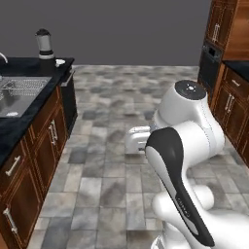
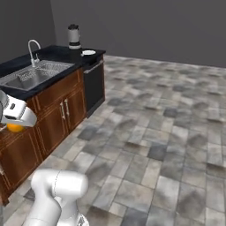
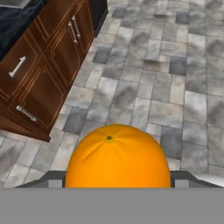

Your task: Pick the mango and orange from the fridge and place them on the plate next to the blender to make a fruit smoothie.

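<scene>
Hand view, gripper (image 3: 117, 183) clasps the orange (image 3: 117, 158) above grey floor tiles, wooden cabinets (image 3: 48, 65) alongside under the black counter (image 2: 53, 55).

A bright orange (image 3: 117, 157) is seen against mottled grey floor tiles (image 3: 175, 87); brown wooden cabinets (image 3: 48, 70), at ten o'clock, are topped by a black counter (image 2: 57, 55).
</scene>
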Robot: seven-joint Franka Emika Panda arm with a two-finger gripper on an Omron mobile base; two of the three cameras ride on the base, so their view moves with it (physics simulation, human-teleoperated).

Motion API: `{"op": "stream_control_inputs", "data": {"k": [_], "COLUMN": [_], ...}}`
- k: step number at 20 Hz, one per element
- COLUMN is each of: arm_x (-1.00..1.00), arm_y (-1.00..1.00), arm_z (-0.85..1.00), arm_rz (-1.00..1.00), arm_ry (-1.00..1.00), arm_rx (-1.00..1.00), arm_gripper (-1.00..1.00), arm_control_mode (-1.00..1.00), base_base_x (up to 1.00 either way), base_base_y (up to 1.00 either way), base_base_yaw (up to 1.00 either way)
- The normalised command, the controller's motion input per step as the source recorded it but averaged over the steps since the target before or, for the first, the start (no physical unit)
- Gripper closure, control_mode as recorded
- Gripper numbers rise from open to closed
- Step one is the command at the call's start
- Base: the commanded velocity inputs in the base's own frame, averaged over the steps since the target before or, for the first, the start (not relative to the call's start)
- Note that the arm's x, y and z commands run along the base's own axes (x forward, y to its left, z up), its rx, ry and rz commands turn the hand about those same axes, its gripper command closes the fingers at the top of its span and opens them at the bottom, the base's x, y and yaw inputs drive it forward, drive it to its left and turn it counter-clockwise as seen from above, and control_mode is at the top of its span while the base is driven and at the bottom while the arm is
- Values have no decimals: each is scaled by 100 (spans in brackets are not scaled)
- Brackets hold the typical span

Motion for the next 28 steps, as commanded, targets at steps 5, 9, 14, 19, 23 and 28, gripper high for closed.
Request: {"op": "stream_control_inputs", "data": {"k": [5,9,14,19,23,28], "arm_x": [0,0,0,0,0,0], "arm_y": [0,0,0,0,0,0], "arm_z": [0,0,0,0,0,0], "arm_rz": [0,0,0,0,0,0], "arm_ry": [0,0,0,0,0,0], "arm_rx": [0,0,0,0,0,0], "arm_gripper": [100,100,100,100,100,100], "arm_control_mode": [100,100,100,100,100,100], "base_base_x": [100,100,100,100,100,100], "base_base_y": [10,10,7,7,6,8], "base_base_yaw": [0,0,0,0,0,0]}}
